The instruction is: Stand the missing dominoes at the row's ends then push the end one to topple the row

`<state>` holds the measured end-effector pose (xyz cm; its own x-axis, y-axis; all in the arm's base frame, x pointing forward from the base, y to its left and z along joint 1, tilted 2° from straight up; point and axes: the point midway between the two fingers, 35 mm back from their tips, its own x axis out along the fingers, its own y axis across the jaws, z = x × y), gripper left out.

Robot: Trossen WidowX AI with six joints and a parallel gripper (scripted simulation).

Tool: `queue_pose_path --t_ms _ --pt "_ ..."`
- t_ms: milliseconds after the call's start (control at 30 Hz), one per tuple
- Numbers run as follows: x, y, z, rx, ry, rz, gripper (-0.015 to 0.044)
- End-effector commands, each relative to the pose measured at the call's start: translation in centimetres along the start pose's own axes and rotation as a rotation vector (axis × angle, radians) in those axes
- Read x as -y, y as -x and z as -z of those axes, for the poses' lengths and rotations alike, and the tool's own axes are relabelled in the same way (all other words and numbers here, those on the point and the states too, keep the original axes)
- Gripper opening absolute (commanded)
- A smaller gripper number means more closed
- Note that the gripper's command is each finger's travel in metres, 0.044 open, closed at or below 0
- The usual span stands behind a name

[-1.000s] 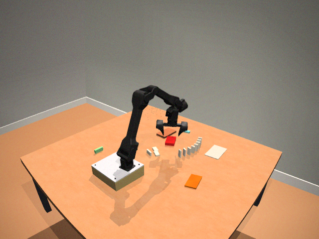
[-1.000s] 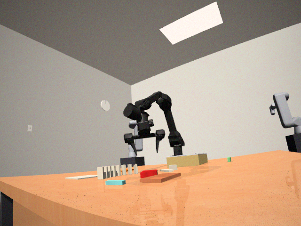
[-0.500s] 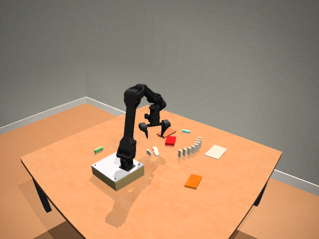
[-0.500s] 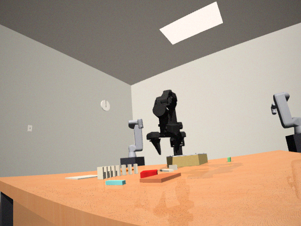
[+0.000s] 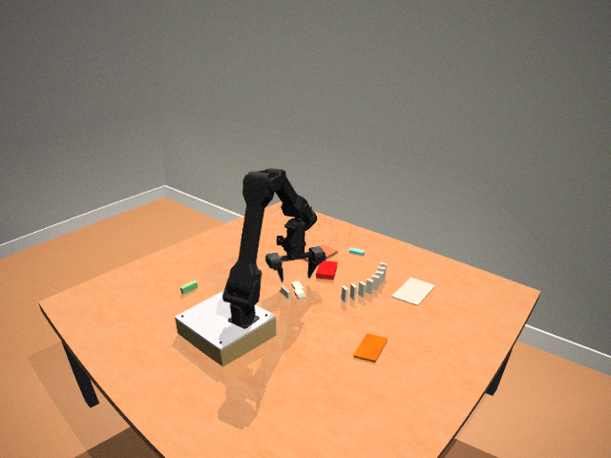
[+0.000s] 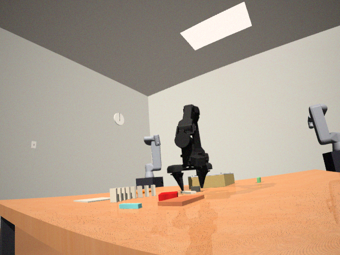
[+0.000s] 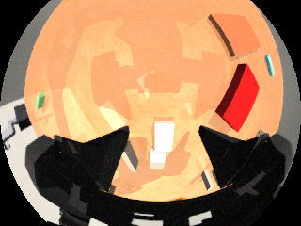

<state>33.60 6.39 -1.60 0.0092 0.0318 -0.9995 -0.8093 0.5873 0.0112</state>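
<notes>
A curved row of several pale dominoes [image 5: 344, 294] [image 6: 112, 195] stands upright right of the arm in the top view; its near end domino [image 7: 207, 180] shows beside the right finger in the wrist view. Two pale loose dominoes [image 5: 297, 289] [image 6: 188, 192] [image 7: 164, 137] lie flat, end to end; whether they overlap is unclear. Another loose domino [image 5: 284, 291] [image 6: 195, 188] [image 7: 131, 157] rests on its long edge beside them, toward the left finger in the wrist view. My gripper [image 5: 296, 279] [image 6: 192, 188] [image 7: 165, 129] is open and empty, pointing down above the loose dominoes.
A red block [image 5: 326, 270] [image 6: 168, 195] [image 7: 241, 99] lies near the gripper, with a brown-red slab [image 6: 181, 200] [image 7: 235, 34] behind. A cyan bar [image 5: 356, 251], a white slab [image 5: 413, 290], an orange slab [image 5: 370, 347] and a green bar [image 5: 188, 287] lie farther around.
</notes>
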Motion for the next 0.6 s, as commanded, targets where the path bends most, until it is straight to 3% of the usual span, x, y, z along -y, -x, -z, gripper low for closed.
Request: queue_pose_path --t_ms 0,367,567 --pt "-0.03 -0.94 0.17 -0.008 0.005 -0.003 0.044" --pt "-0.03 -1.69 0.19 -0.008 0.005 -0.003 0.044" --pt "-0.03 -1.69 0.19 -0.008 0.005 -0.003 0.0282"
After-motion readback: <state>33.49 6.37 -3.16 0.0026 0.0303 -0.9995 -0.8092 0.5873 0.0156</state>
